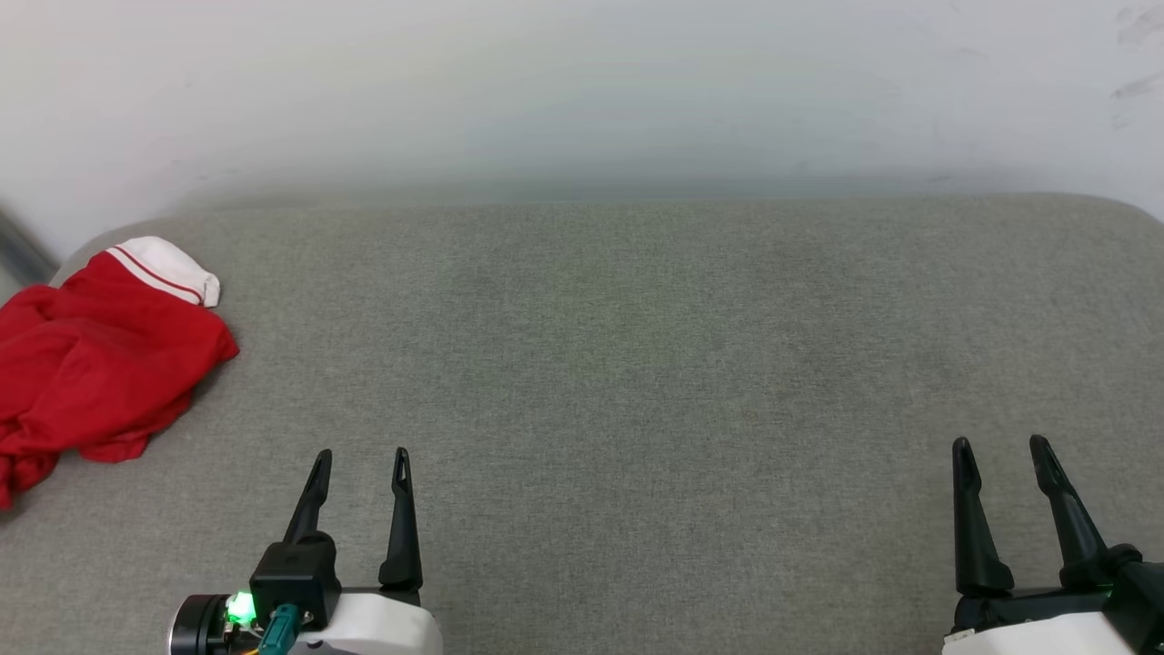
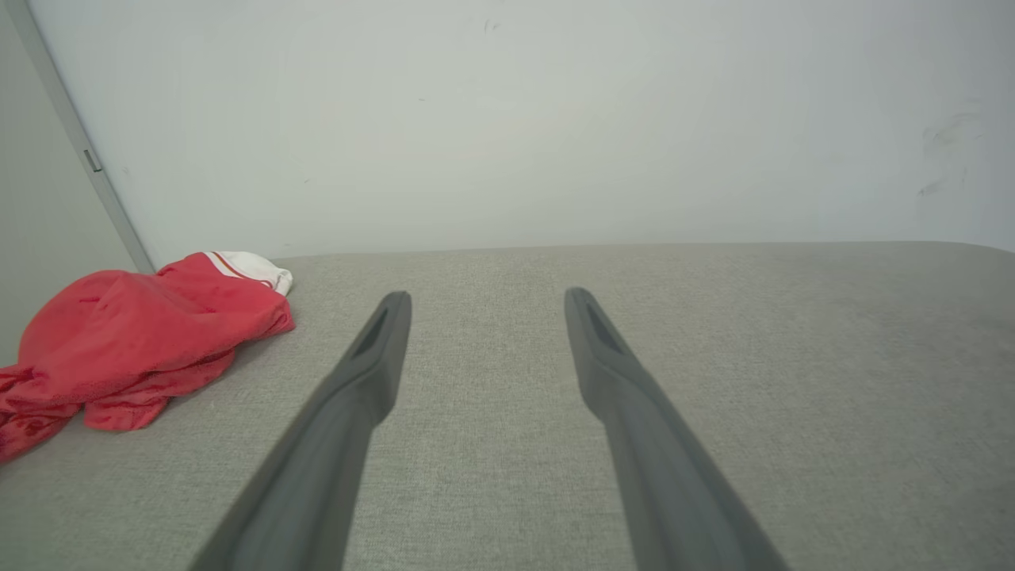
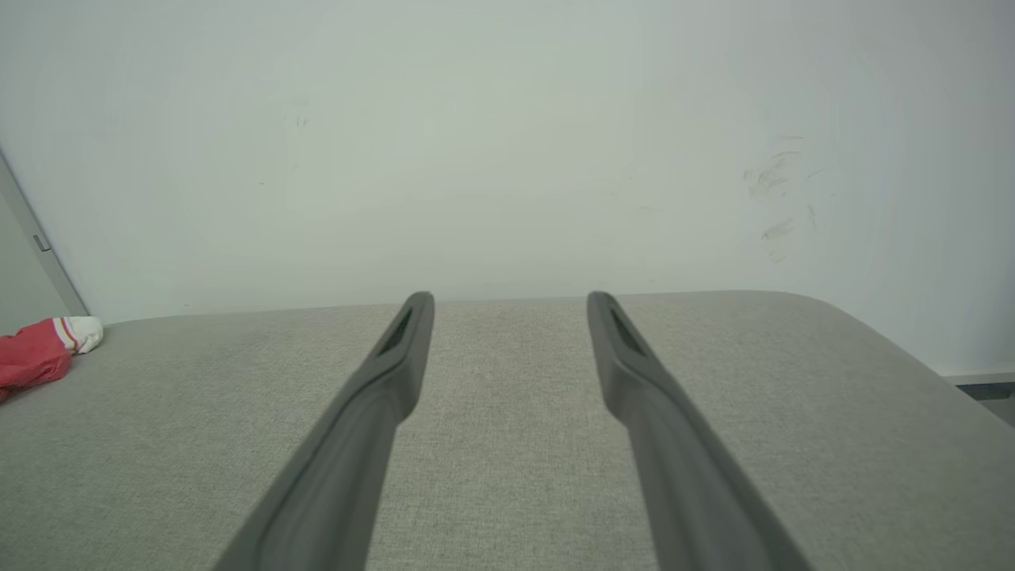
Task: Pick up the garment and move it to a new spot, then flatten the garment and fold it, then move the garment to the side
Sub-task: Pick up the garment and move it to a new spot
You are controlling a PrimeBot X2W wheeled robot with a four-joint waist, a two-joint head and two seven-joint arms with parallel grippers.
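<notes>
The garment (image 1: 100,364) is a crumpled red jersey with a white, red-striped sleeve on top, lying bunched at the far left edge of the grey fabric surface (image 1: 591,364). It also lies at the left in the left wrist view, garment (image 2: 135,341), and small at the far left in the right wrist view, garment (image 3: 40,357). My left gripper (image 1: 361,457) stands open at the lower left, to the right of and nearer than the garment, holding nothing. My right gripper (image 1: 1000,446) stands open at the lower right, far from the garment. Lettering is hidden.
A pale wall (image 1: 582,91) rises right behind the surface. The surface's rounded right corner (image 3: 856,325) drops off beyond my right gripper. A grey door frame strip (image 2: 79,151) runs up behind the garment at the left.
</notes>
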